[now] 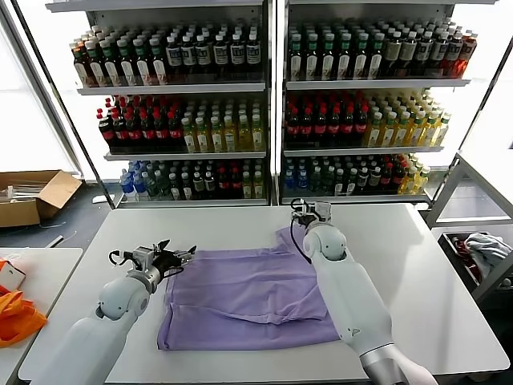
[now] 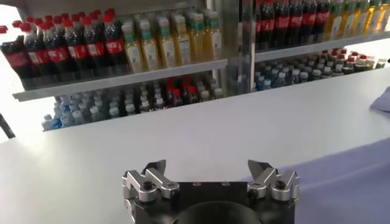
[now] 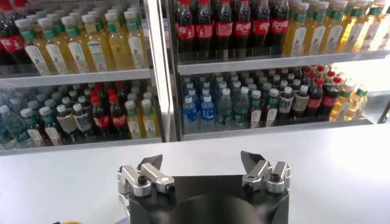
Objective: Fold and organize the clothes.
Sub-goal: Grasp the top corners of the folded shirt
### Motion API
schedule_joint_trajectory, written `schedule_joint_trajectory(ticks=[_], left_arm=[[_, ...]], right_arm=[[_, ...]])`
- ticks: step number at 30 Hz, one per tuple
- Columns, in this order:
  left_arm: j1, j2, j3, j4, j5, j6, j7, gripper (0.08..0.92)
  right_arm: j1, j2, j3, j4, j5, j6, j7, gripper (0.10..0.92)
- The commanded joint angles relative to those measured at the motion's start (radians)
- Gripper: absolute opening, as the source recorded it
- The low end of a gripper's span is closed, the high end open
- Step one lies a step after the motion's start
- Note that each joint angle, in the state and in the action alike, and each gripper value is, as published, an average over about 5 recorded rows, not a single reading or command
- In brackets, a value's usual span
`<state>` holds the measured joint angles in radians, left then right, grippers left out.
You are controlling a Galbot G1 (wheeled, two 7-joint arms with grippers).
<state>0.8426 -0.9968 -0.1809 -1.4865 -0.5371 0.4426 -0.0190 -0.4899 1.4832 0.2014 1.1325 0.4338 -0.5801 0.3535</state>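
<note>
Both sets of fingers apart, nothing held. Left gripper (image 1: 178, 258) hovers at the shirt's (image 1: 240, 293) left edge, forearm reaching in from the near left. Right gripper (image 1: 309, 212) sits past the shirt's far right corner, arm stretched across the cloth from the near right.

Shirt lies mid-table (image 1: 417, 265), roughly rectangular, plain side up, far right corner bunched. Sleeves not visible, so it looks partly folded: maybe one fold in, more folds and tidying left. Judgement only.

Drink shelves (image 1: 264, 88) behind, not involved.
</note>
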Motion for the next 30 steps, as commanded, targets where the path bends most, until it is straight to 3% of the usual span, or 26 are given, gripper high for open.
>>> schedule_joint_trajectory(ticks=[1, 12, 16, 30], left_arm=[[-0.004, 0.005, 0.005, 0.028, -0.013, 0.007, -0.003, 0.823], [0.038, 0.015, -0.007, 0.003, -0.022, 0.023, -0.003, 0.818], [0.049, 0.016, -0.012, -0.001, -0.023, 0.025, -0.002, 0.741], [0.081, 0.004, -0.017, -0.022, -0.025, 0.024, 0.005, 0.343]], right_arm=[[0.008, 0.012, 0.002, -0.040, -0.009, 0.000, -0.002, 0.823], [-0.022, 0.012, -0.007, -0.039, -0.023, 0.000, -0.001, 0.823], [-0.037, 0.012, -0.007, -0.032, -0.027, -0.001, 0.002, 0.815], [-0.099, -0.011, -0.011, 0.049, -0.022, -0.001, 0.014, 0.438]])
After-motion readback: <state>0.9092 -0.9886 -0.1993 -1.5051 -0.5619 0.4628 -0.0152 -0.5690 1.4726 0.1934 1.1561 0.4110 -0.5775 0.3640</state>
